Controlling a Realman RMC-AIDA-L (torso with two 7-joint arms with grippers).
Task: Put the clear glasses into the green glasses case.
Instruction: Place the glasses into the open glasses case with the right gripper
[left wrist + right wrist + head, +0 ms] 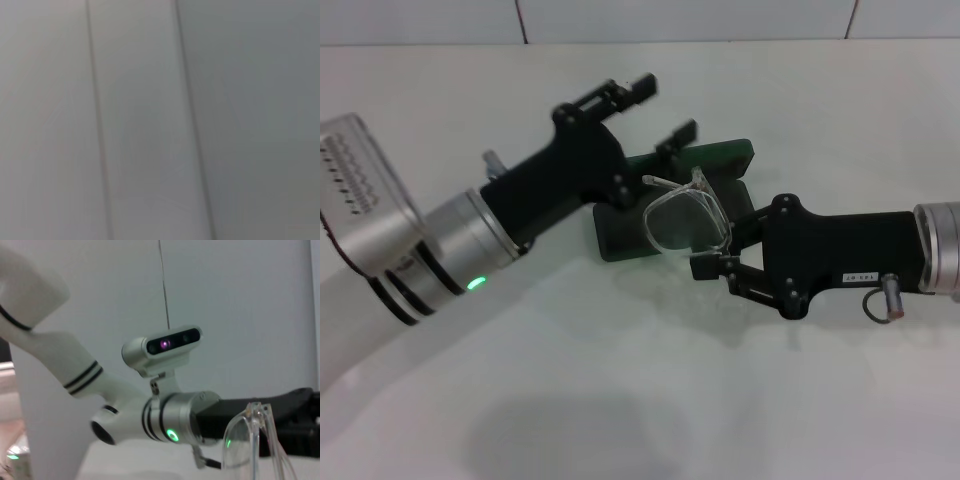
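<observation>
Clear glasses (686, 222): being pinched by the right gripper (712, 258) above the open green glasses case (670, 205), needing a level, gentle lowering; left gripper (660, 110), fingers spread, hovering beside the lid.

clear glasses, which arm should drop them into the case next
Right. The right gripper already holds the clear glasses just above the open green glasses case; the left gripper is open and empty.

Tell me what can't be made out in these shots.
- Case interior: head view, hidden by the left gripper, the right gripper and the glasses.
- Glasses: right wrist view, cut off at the edge.
- Left wrist view: only blurred grey surface.
</observation>
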